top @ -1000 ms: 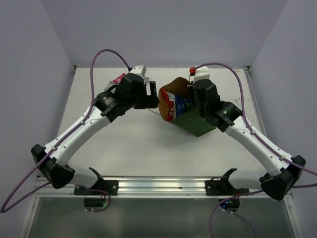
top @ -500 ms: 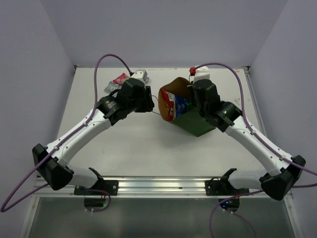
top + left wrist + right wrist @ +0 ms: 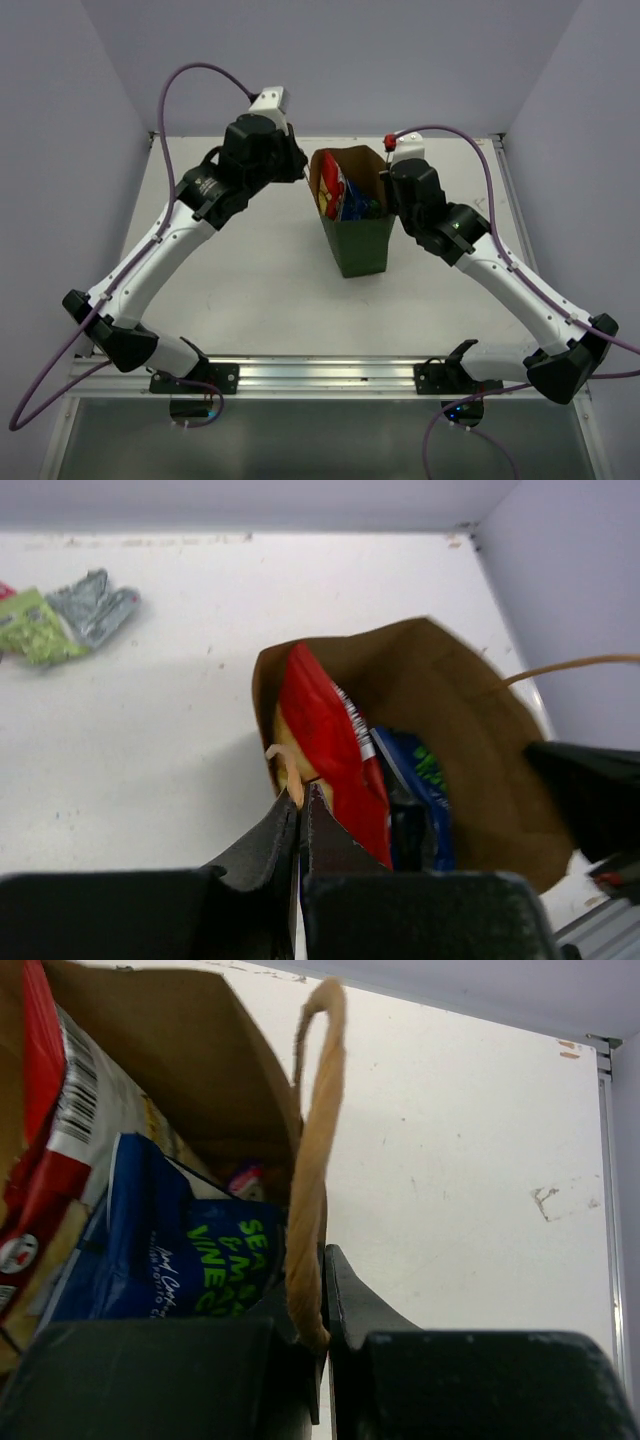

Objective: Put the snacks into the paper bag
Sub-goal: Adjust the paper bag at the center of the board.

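Paper bag (image 3: 360, 245) hanging upright above mid-counter (image 3: 260, 280), mouth up, flanked by both arms. Left gripper (image 3: 300, 805) is clenched on the tan left handle (image 3: 287, 770) at the bag's left rim. Right gripper (image 3: 322, 1260) is clenched on the right handle (image 3: 312, 1140) at the opposite rim.

Inside the bag: one red-white chip bag (image 3: 325, 740) standing on edge with its long axis vertical, and one blue packet (image 3: 170, 1250) beside it. A pink scrap lower down is too hidden to count.

Loose on the counter: one green packet (image 3: 32, 630) and one silver-grey packet (image 3: 95, 605), just beside each other and well apart from the bag, to its left. A red sliver shows at the frame edge.

The left arm is judged nearer to these packets, but its gripper must first release the handle.
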You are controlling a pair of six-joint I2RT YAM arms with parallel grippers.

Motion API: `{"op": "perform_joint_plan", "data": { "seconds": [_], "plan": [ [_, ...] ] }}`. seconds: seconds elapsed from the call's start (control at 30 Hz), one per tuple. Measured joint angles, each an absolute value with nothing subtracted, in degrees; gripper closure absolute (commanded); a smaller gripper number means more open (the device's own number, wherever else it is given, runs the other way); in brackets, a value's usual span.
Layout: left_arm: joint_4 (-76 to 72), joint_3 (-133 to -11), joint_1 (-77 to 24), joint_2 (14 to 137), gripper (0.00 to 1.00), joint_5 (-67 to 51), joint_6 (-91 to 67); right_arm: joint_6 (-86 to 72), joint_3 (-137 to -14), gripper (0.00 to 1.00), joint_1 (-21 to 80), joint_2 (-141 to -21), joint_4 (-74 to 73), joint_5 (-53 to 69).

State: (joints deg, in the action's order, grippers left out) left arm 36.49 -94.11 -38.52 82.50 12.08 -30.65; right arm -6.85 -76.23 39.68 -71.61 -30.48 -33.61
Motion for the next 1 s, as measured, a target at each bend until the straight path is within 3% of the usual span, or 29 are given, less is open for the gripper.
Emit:
{"op": "perform_joint_plan", "data": {
  "seconds": [0.2,0.63,1.0],
  "plan": [
    [35.03,-105.6,-38.26,83.13,1.0,9.58,-27.83,-8.67,-77.01,1.0,39.7,-72.44,-31.86,-33.08],
    [39.94,-103.72,-36.01,90.52,1.0,0.38,-27.88,-14.85,-81.67,1.0,39.18,-79.66,-36.25,-24.69],
    [34.48,-101.69,-36.18,86.39,1.0,-8.08,-27.88,-18.44,-79.02,1.0,38.3,-79.81,-35.11,-21.06]
  ]
}}
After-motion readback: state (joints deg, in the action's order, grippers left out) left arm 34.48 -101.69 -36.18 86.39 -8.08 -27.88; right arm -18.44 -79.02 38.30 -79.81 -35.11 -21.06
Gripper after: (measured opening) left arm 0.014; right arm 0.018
